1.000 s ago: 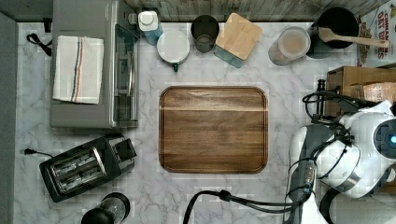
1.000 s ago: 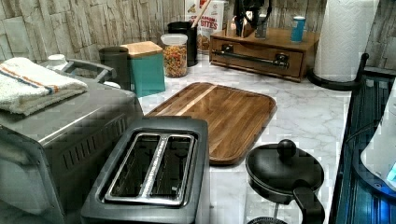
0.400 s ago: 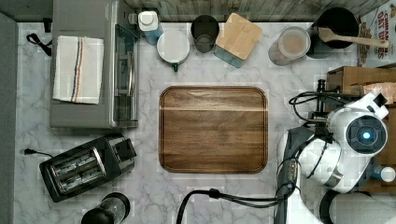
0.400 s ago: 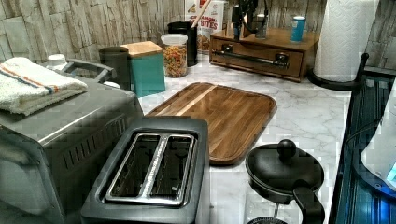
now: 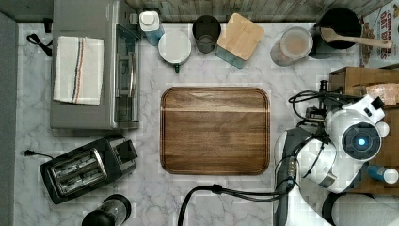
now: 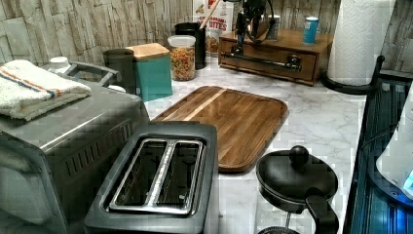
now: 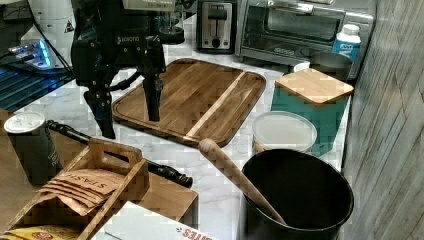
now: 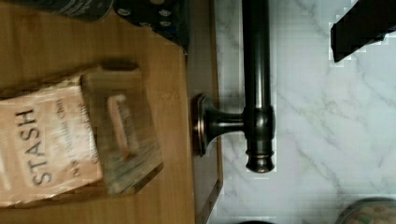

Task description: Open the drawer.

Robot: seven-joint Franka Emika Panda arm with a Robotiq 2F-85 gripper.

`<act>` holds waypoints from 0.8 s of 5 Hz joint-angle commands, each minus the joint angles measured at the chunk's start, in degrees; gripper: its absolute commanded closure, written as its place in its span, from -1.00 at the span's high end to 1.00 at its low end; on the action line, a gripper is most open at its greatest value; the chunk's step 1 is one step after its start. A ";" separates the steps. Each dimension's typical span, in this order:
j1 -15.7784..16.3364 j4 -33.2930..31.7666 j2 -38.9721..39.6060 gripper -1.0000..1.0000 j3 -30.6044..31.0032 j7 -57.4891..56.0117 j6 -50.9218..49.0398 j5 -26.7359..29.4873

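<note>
Nothing of the opening looks done yet: the drawer sits flush in its cabinet at the far edge of the bench in the left view, its front level with the frame and no gap showing. The hand hangs just above the bar handle, near the handle's end by one of its posts. In the right view its two fingers stand well apart, released and holding nothing, pointing down with the bar lying below them. What is left, as I judge it, is everything: lowering around the bar, closing, and pulling outward over the bench. Whether the fingers truly straddle the bar or stand to one side cannot be told; the wrist view shows one dark fingertip at a corner, apart from the handle. From the top view the arm covers the drawer front, and the tea box hides part of the cabinet top.
</note>
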 commanded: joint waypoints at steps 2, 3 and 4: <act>0.14 -3.48 4.27 1.00 0.99 5.25 4.64 1.25; -0.88 -2.46 6.58 1.00 1.94 2.88 5.73 2.57; -0.57 -2.16 7.36 1.00 1.80 2.46 6.91 2.29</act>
